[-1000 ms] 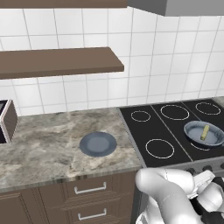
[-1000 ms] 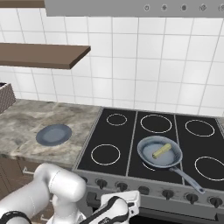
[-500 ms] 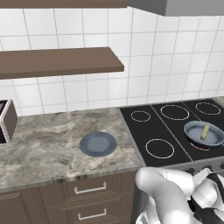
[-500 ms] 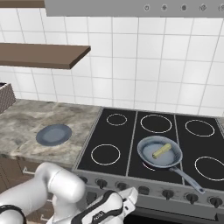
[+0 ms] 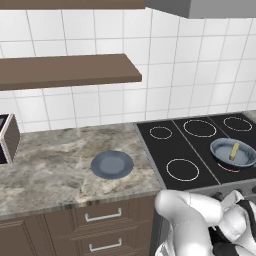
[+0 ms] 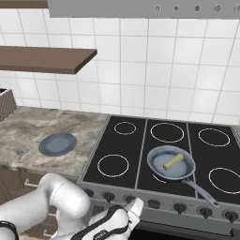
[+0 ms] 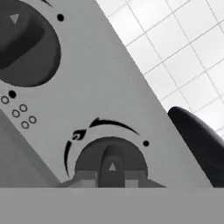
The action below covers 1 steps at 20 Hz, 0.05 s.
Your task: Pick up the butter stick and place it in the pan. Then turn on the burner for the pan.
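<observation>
The grey-blue pan [image 6: 160, 165] sits on the front middle burner [image 6: 157, 177] of the black cooktop, its dark handle [image 6: 200, 191] pointing to the front right. The pale-yellow butter stick [image 6: 173, 161] lies inside the pan [image 5: 242, 156], also visible as a short bar [image 5: 233, 150]. A faint reddish arc shows under the pan's near rim. My gripper [image 6: 135, 206] is low against the stove's front panel, at the row of knobs. In the hand view one knob [image 7: 111, 161] is very close, right in front of the hand. Its fingers are not clear to see.
A flat blue-grey plate [image 5: 112, 164] lies on the marble counter [image 5: 50, 165] left of the stove. More knobs [image 6: 178, 206] line the front panel, and a second knob [image 7: 24, 41] appears at the hand view's upper left. Drawers [image 5: 102, 216] sit under the counter.
My hand has risen a little and closed in on the knob row at the stove's front. Pan, butter stick and plate have not moved.
</observation>
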Motion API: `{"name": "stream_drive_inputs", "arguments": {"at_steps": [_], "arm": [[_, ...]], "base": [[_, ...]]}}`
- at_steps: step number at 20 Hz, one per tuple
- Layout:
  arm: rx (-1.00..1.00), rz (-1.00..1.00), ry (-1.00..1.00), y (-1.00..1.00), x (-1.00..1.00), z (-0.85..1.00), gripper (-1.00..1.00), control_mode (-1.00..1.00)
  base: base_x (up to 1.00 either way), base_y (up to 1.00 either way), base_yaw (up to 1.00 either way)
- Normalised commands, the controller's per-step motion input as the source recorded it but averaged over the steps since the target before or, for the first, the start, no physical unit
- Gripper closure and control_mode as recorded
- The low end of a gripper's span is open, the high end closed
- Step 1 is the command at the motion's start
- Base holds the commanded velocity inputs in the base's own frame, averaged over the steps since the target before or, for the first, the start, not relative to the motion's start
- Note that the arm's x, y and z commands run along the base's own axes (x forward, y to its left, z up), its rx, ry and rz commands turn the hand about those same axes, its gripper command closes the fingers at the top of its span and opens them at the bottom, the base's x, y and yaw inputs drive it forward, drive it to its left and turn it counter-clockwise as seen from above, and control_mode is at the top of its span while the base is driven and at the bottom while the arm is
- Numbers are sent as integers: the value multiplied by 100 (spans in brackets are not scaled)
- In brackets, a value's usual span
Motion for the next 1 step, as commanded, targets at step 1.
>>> {"name": "stream_drive_inputs", "arguments": {"at_steps": [1], "arm": [[-26,0,-1,22,0,0,100,-100]], "base": [[0,0,0]]}}
